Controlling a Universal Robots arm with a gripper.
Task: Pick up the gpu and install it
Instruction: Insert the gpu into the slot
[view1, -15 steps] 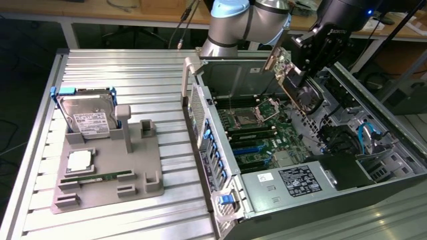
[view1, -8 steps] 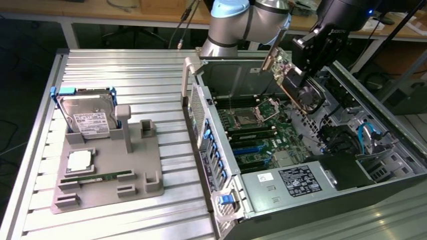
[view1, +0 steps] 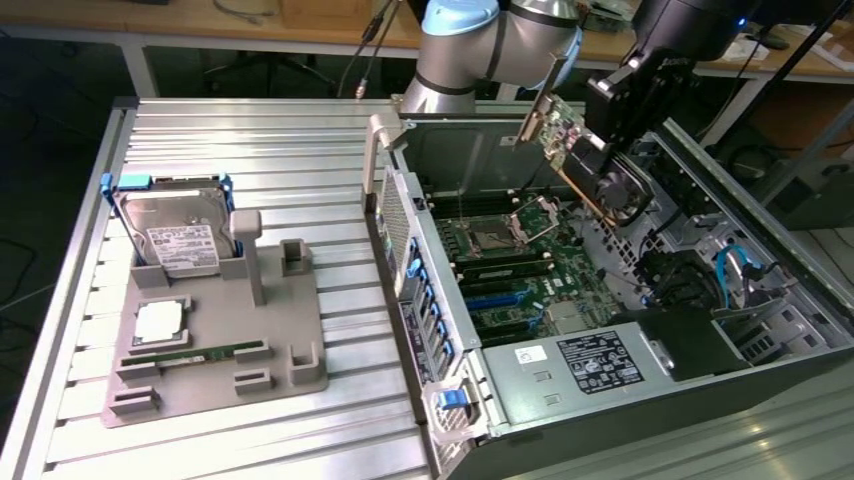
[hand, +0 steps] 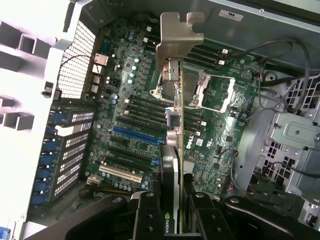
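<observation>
So my gripper (hand: 174, 202) has the gpu (hand: 176, 150) pinched between its fingers, jaws most of the way in because the card fills the gap. I'm holding it near the middle of its upper edge. My guess is that's the whole point of this grip: it keeps the bracket and the connector edge clear of my fingers so they can meet the machine first

The card is up in the air, edge-on over the open case (view1: 400, 190), roughly above the CPU socket (hand: 210, 92). As far as I can see it isn't touching anything in there. I can't tell whether it's squared up with the long slots (hand: 137, 134) yet

Inside the case there's the motherboard (hand: 125, 100) with that bare socket, rows of empty-looking slots, and a power supply (view1: 587, 360) at the near end. Vented slot covers run along the wall on the exterior view's left

Over on the table (view1: 240, 130), the grey fixture (view1: 280, 370) has a hard drive (view1: 174, 240) standing upright in its blue-clipped cradle. A green memory stick (view1: 200, 353) lies flat in a groove further along the fixture
</observation>
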